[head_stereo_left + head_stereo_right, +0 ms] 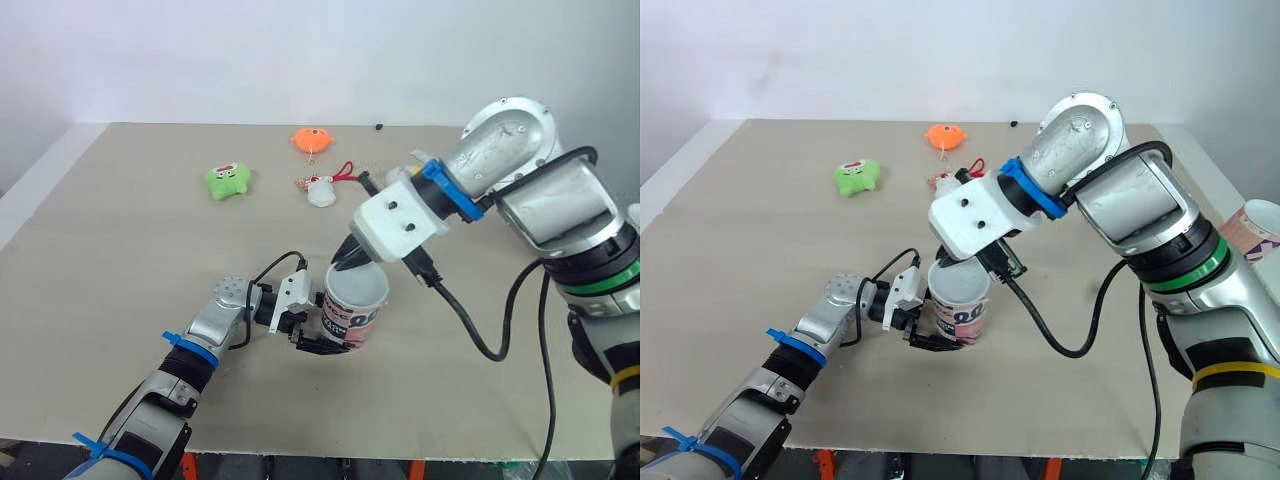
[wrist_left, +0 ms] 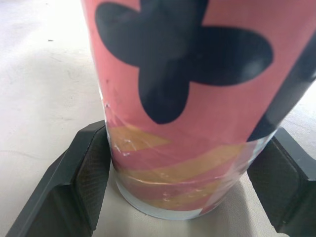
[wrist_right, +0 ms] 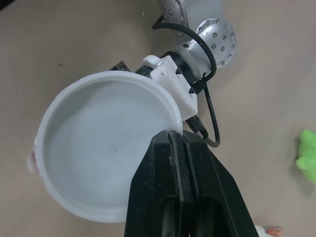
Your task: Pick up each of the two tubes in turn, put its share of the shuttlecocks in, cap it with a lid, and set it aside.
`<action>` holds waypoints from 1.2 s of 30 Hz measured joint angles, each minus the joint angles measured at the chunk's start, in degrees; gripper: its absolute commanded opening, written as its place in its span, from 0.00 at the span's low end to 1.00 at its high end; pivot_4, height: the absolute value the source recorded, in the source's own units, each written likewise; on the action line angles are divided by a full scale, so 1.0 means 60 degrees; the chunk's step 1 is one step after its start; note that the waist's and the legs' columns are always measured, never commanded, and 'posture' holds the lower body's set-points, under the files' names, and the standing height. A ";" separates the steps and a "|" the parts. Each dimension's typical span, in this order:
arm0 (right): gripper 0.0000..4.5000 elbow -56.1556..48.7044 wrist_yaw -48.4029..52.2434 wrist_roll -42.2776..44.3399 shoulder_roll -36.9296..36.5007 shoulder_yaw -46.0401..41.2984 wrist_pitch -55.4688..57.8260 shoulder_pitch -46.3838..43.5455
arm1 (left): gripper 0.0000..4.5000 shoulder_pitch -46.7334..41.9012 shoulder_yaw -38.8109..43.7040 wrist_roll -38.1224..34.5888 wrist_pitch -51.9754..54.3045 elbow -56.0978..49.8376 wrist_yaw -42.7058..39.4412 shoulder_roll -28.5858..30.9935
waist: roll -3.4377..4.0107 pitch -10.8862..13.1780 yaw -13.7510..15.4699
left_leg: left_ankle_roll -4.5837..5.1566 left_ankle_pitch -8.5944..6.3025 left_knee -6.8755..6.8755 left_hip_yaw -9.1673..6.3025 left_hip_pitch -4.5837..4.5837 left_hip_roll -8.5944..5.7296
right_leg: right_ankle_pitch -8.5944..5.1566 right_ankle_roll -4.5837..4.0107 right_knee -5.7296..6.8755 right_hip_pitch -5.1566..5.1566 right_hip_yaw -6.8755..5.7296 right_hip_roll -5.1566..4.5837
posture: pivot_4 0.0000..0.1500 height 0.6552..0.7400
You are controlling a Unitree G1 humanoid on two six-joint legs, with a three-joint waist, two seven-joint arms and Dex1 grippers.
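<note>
The tube [image 1: 352, 322] stands upright just below the middle of the head view, white lid [image 3: 106, 148] sitting on top. The left gripper [image 1: 312, 338] has its jaws clamped round the tube's base. The right gripper [image 3: 178, 140] has its fingers pressed together, tips at the lid's rim. Up in the top middle of the table [image 1: 120, 250]: a green plush [image 1: 228, 180] and an orange one [image 1: 312, 139].
</note>
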 measured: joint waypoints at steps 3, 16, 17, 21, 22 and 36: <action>0.02 0.0090 -0.0001 -0.0164 0.0003 0.0066 -0.0338 -0.0001 | 0.86 0.0003 0.0002 -0.0005 0.0065 -0.0025 0.0030 0.0011 | -0.0001 -0.0001 -0.0001 | 0.0000 0.0000 0.0000 0.0003 0.0004 0.0004 | 0.0004 -0.0006 0.0001 0.0001 -0.0001 0.0003 | 1.00 1.00; 0.48 0.0500 -0.0022 -0.0329 -0.0151 0.0442 -0.1677 -0.0059 | 0.86 0.0057 0.0001 -0.0011 0.0244 -0.0097 0.0170 0.0059 | -0.0032 -0.0021 -0.0003 | 0.0001 0.0001 -0.0001 0.0024 0.0030 0.0027 | 0.0017 -0.0029 0.0002 0.0008 -0.0002 0.0005 | 1.00 1.00; 0.62 0.0571 -0.0022 -0.0308 -0.0130 0.0380 -0.1600 -0.0051 | 0.86 0.0077 0.0001 -0.0010 0.0259 -0.0139 0.0192 0.0068 | -0.0034 -0.0023 -0.0003 | 0.0002 0.0002 -0.0001 0.0024 0.0032 0.0031 | 0.0018 -0.0030 0.0002 0.0010 -0.0003 0.0006 | 1.00 1.00; 0.77 0.0678 -0.0031 -0.0073 -0.0043 0.0217 -0.0894 -0.0078 | 0.86 0.0150 0.0001 -0.0011 0.0301 -0.0279 0.0201 0.0103 | -0.0039 -0.0026 -0.0003 | 0.0002 0.0001 -0.0009 0.0023 0.0034 0.0043 | 0.0012 -0.0044 0.0002 0.0008 -0.0012 0.0009 | 1.00 1.00; 0.77 0.0759 -0.0026 0.0001 0.0074 0.0160 -0.0662 -0.0084 | 0.86 0.0181 0.0007 -0.0024 0.0303 -0.0314 0.0196 0.0146 | -0.0039 -0.0026 -0.0003 | 0.0001 0.0001 -0.0017 0.0025 0.0033 0.0045 | 0.0010 -0.0048 0.0001 0.0003 -0.0012 0.0010 | 1.00 1.00; 0.77 0.0850 0.0019 0.3033 -0.0625 -0.1123 0.2555 -0.0184 | 0.86 0.0222 0.0039 -0.0072 0.0317 -0.0438 0.0206 0.0174 | -0.0043 -0.0008 -0.0001 | 0.0001 0.0001 -0.0042 0.0017 0.0006 0.0042 | 0.0000 -0.0055 0.0000 -0.0027 -0.0019 0.0009 | 1.00 1.00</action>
